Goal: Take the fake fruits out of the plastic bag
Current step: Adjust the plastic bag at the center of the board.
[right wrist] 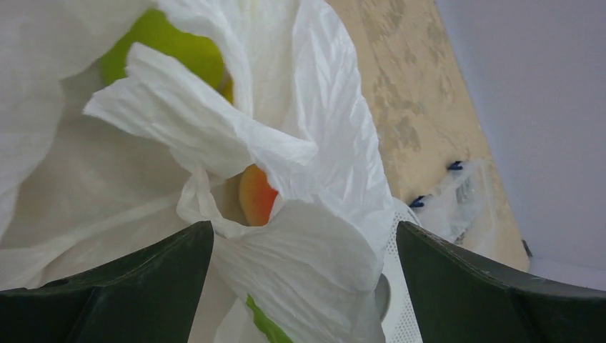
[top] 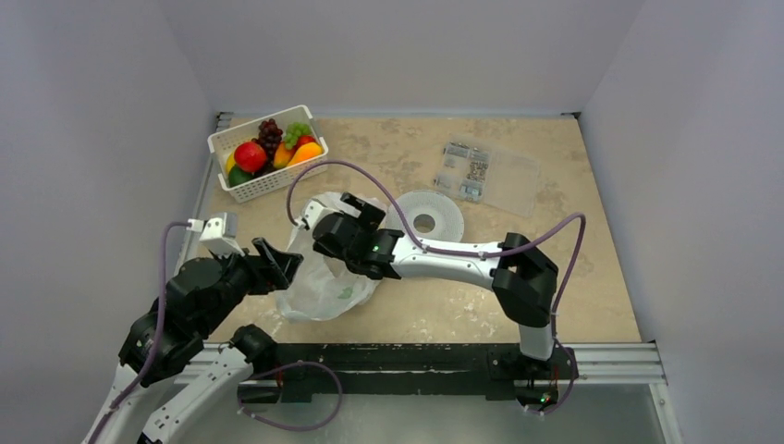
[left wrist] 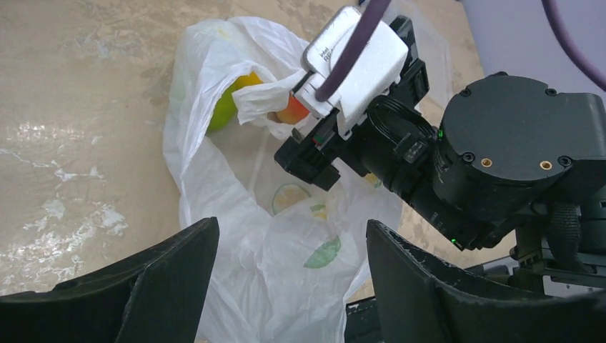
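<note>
Plastic bag (top: 324,287) lies crumpled on table (top: 555,259). All positions below are given w.r.t. the bag.

L gripper (left wrist: 291,236): held high off bag's left side, jaws spread wide. Leaf-print film lies well below them and isn't pinched. Judgement: not pinning or lifting the bag while the other arm digs.

R gripper (right wrist: 304,239): at bag's mouth. Jaws released & wide, loose fold of film bunched between them, nothing gripped. Wide spread prob. bc fruits look about as big as the gap, so it needs full opening.

Inside bag, just past mouth:
- green-yellow fruit (right wrist: 168,46), deeper in.
- orange-red fruit (right wrist: 256,194), closer to R's fingers, half hidden behind a flap.
- Can't tell which kinds. At least 2 in bag; more may be hidden under film.

Beyond bag, far-left: white basket (top: 242,190) w/ several fruits, incl. red apple (top: 250,155). Looks like the drop-off pt, so task seems partway done (judgement).

Right of bag: white disc (top: 430,220) near the mouth, clear packet (top: 485,176) further off. Neither is a task item.

Next move, est.: R has to get past the flap to the orange-red fruit. Risk: jaws close on film along w/ fruit & drag the whole bag; L clamping the closed end would counter that.
</note>
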Available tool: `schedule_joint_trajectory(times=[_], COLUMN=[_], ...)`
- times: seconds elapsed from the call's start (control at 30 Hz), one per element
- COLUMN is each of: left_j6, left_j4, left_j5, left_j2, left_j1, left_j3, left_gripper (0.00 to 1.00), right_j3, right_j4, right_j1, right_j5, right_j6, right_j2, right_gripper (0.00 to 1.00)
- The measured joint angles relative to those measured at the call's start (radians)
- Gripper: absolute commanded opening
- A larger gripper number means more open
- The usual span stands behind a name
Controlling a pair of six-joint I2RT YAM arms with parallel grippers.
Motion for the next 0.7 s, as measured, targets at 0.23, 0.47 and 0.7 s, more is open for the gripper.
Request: schedule_joint_trajectory(times=[0.23, 0.47, 0.7], left_j6=[0.029, 0.05, 0.084], left_j4=[0.024, 0.068, 0.216], left_j5=[0.055, 0.111, 0.293], left_j2=[0.095, 0.161, 0.307], left_j1=[0.0, 0.0, 0.0], left_j3=[-0.002, -0.002, -0.039], left_gripper=[0.75, 0.7, 0.58], right_j3=[0.001, -0.053, -0.082], right_j4=[0.021, 0.064, 0.114], right_j1=[-0.055, -0.117, -0.172], right_j5=[0.052, -0.079, -0.31], right_j6=[0.015, 0.082, 0.171], right_j2=[0.017, -0.064, -0.181], right_gripper=[0.09, 0.0, 0.0])
